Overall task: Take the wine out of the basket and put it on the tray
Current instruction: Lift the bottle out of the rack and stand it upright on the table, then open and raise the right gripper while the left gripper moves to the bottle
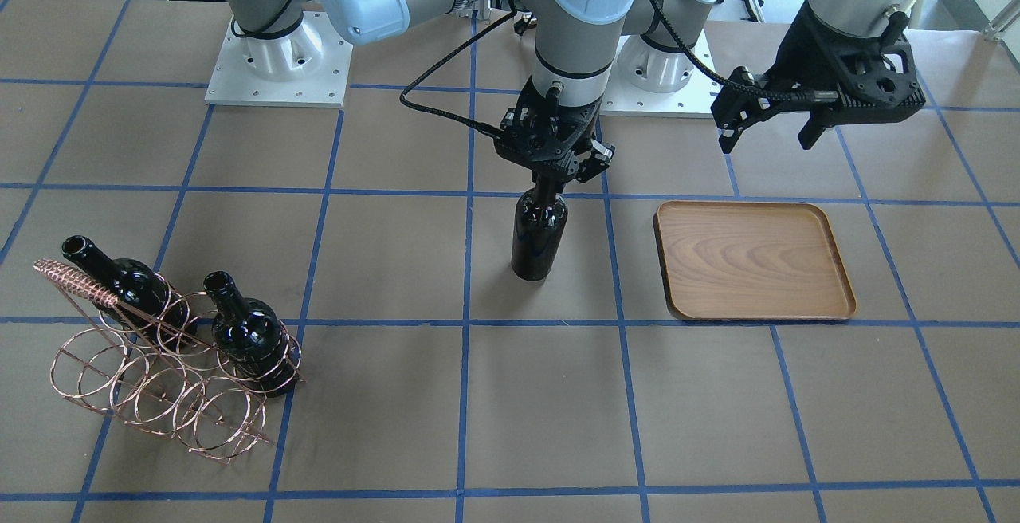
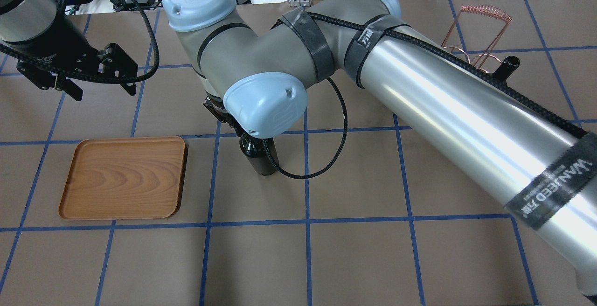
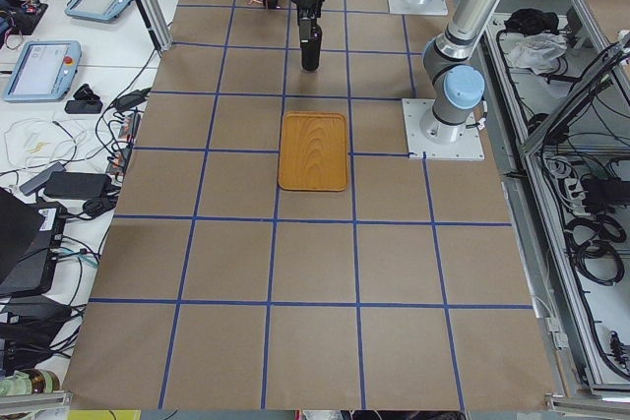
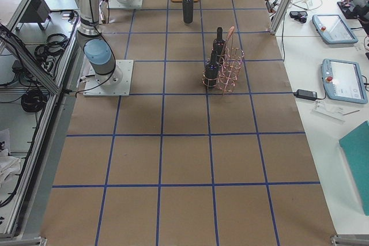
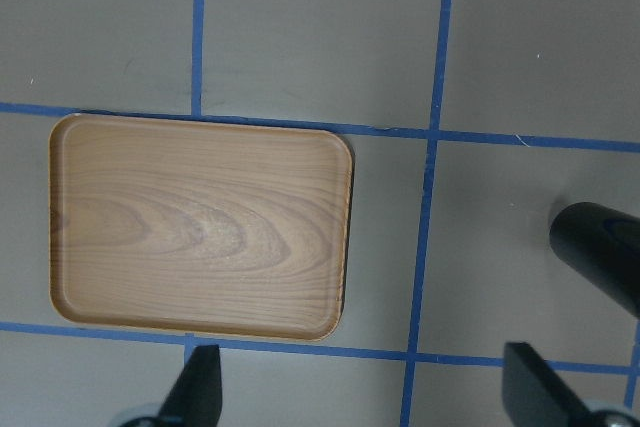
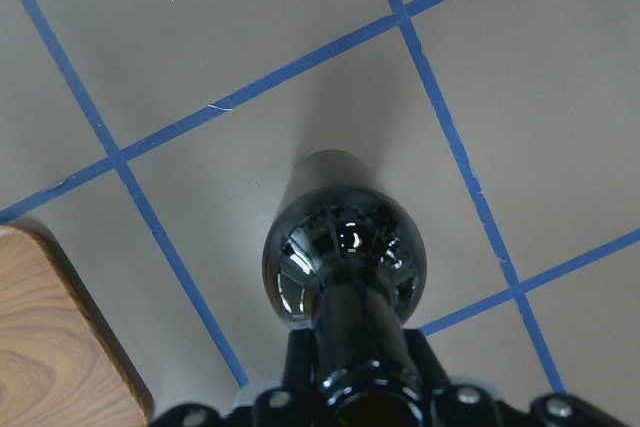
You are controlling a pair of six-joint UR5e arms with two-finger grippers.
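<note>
Clamped by the neck in the right gripper [image 1: 550, 178], the wine bottle [image 1: 539, 237] is upright mid-table between wire basket [image 1: 151, 383] and wooden tray [image 1: 757, 261], the left gripper [image 1: 769, 136] hanging spread and empty; heavy, slick, breakable glass, I judge, best held firmly under the lip.

A: Where is the wine [image 1: 539, 236] found?
B: It is held upright by the neck in the right gripper [image 1: 550, 182], between the basket [image 1: 163, 386] and the tray [image 1: 753, 261], nearer the tray.
A: What is set in the basket?
B: One bottle [image 1: 127, 288] and a second bottle [image 1: 249, 336], side by side, on the robot's right.
A: And the left gripper [image 1: 766, 143]?
B: It is hung in the air, above the tray.
</note>
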